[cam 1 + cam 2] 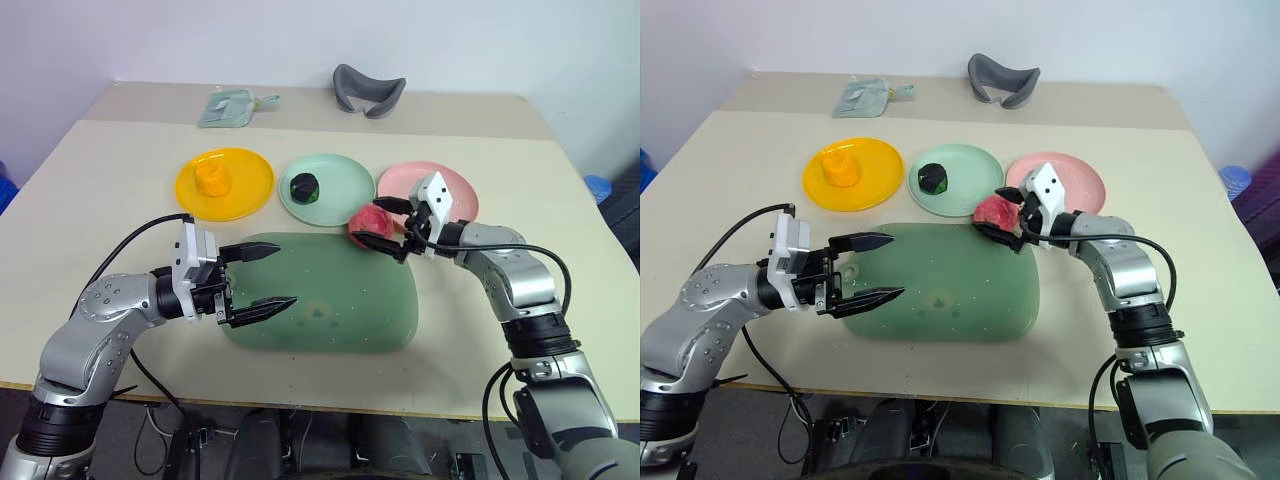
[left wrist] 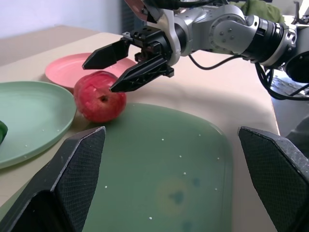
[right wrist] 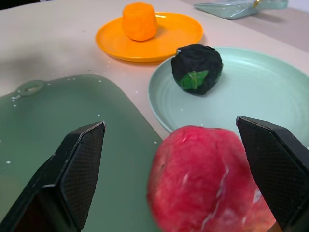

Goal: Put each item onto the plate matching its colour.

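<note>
Pink-red toy apple, last item unsorted: sits at the far right corner of the translucent green rounded mat, between pale mint green plate and round pink plastic plate. Right end effector straddles it, black fingers spread wide, nothing gripped. Next likely: close on apple, lift, carry to pink plate just beyond. Left end effector gapes empty over mat. Orange ridged lump on yellow-orange plate, dark green-black lump on mint plate.

Both arms forward and bent, jaws of both wide apart.
</note>
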`<action>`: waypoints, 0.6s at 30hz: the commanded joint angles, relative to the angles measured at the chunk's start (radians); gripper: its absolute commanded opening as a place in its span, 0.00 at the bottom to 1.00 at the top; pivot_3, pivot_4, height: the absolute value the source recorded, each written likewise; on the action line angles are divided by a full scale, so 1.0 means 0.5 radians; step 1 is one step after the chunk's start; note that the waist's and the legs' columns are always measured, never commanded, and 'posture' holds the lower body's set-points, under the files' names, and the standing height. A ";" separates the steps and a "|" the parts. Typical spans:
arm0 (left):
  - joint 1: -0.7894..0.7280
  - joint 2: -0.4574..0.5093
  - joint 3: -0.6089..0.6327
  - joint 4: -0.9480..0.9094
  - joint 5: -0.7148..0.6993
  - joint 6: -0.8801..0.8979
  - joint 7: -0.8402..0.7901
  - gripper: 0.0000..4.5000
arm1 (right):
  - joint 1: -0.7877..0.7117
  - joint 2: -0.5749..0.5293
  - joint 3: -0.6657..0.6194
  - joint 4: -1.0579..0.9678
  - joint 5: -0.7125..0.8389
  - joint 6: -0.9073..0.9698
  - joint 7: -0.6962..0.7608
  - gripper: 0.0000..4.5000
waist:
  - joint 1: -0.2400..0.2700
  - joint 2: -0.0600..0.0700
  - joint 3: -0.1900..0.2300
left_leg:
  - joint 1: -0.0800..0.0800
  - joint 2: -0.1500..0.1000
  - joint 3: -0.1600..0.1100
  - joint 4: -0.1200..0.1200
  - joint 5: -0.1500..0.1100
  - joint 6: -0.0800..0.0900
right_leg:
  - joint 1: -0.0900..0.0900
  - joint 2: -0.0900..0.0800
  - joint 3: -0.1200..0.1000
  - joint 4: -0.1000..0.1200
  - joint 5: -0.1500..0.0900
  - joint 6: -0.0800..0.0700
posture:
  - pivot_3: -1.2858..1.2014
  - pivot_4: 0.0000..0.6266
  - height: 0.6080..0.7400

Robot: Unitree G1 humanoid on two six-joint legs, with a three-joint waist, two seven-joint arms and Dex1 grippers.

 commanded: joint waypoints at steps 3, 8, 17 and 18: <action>0.020 0.021 0.033 -0.089 -0.014 -0.005 0.021 1.00 | -0.083 0.034 0.002 0.080 -0.040 -0.112 0.019 0.98 | -0.003 0.000 0.000 | 0.000 0.000 0.000 0.000 0.000 0.000 | 0.000 0.000 0.000 0.000 0.000 0.000 | 0.52 0.24 1.00; 0.032 0.022 0.032 -0.125 -0.023 0.013 0.052 1.00 | -0.092 0.045 0.023 0.181 -0.084 -0.173 0.040 0.98 | 0.000 0.000 0.000 | 0.000 0.000 0.000 0.000 0.000 0.000 | 0.000 0.000 0.000 0.000 0.000 0.000 | 0.52 0.24 1.00; 0.019 0.017 0.027 -0.164 -0.044 0.059 0.094 1.00 | -0.061 0.064 0.030 0.339 -0.134 -0.238 0.053 0.98 | -0.003 0.000 0.000 | 0.001 0.000 0.000 0.000 0.000 0.000 | 0.001 0.000 0.000 0.000 0.000 0.000 | 0.52 0.24 1.00; 0.019 0.018 0.025 -0.165 -0.045 0.060 0.095 1.00 | -0.060 0.062 0.029 0.348 -0.136 -0.242 0.054 0.98 | -0.003 0.000 0.000 | 0.001 0.000 0.000 0.000 0.000 0.000 | 0.001 0.000 0.000 0.000 0.000 0.000 | 0.52 0.24 1.00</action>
